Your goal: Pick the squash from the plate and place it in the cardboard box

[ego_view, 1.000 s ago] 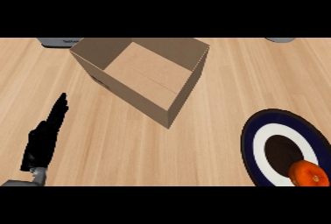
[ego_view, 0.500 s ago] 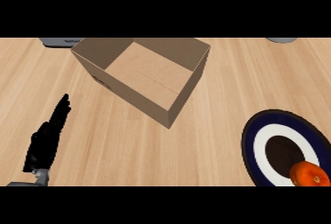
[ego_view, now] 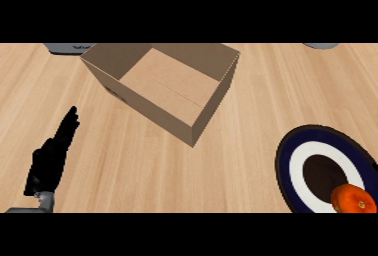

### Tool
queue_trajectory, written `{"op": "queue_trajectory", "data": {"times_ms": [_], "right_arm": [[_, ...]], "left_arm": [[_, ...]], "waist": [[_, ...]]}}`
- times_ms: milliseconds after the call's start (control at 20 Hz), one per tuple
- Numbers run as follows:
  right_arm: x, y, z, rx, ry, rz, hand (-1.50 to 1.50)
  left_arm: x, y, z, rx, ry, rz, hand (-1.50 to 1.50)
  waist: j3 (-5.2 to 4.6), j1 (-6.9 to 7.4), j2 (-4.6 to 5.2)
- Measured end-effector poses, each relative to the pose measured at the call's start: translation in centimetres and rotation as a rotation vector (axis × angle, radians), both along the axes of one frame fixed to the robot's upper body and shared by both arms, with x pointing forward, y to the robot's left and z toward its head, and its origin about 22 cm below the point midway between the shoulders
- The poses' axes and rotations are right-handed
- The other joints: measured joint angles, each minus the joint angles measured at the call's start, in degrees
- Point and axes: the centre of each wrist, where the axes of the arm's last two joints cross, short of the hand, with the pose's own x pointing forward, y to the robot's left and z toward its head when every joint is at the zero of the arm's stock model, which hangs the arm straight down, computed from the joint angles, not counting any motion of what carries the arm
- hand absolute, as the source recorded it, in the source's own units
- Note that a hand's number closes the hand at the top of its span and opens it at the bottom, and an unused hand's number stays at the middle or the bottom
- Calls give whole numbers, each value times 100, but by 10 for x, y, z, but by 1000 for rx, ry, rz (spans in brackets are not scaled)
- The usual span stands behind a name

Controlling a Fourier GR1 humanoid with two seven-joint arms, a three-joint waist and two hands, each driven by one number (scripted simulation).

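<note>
Squash not yet picked: nothing of the task is done.

The squash [ego_view: 354, 198], a small round orange thing with a darker dimple, lies at the lower right of the frame on the plate [ego_view: 295, 150], a dark blue one with a white ring and dark centre, resting toward the plate's lower edge. The cardboard box [ego_view: 209, 102] stands open in the upper middle, well apart from the plate, with nothing visible inside. The left hand [ego_view: 50, 159] rests at the lower left, fingers straight and pressed together, holding nothing. The right hand does not show. Grasp, carry and placing all appear to remain.
</note>
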Motion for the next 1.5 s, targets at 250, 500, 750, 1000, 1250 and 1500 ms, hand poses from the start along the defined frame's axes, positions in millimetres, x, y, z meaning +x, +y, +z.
{"op": "queue_trajectory", "data": {"times_ms": [250, 500, 750, 1000, 1250, 1500], "right_arm": [[3, 9, -7, -3, -8, -3, -150], [4, 6, -17, -6, -12, -8, -150], [7, 9, -29, 5, -13, -13, -150], [12, 4, -34, 9, -12, -12, -150], [12, 9, -40, 3, 7, 1, -150], [11, 5, -54, 14, 33, 8, 150]], "left_arm": [[1, -5, -5, 1, -3, 3, 0], [-3, -6, -5, 6, -6, 4, 0], [0, -5, -3, 4, -8, 1, 0], [1, -3, -9, 0, -2, -3, 0], [-2, -2, -5, 6, -2, -3, 0], [-3, 1, -5, -1, -2, -4, 0]], "waist": [[-1, -1, 0], [0, -1, 0], [0, 0, 1], [0, -1, 1], [-1, 2, 0], [-2, 2, 0]]}}
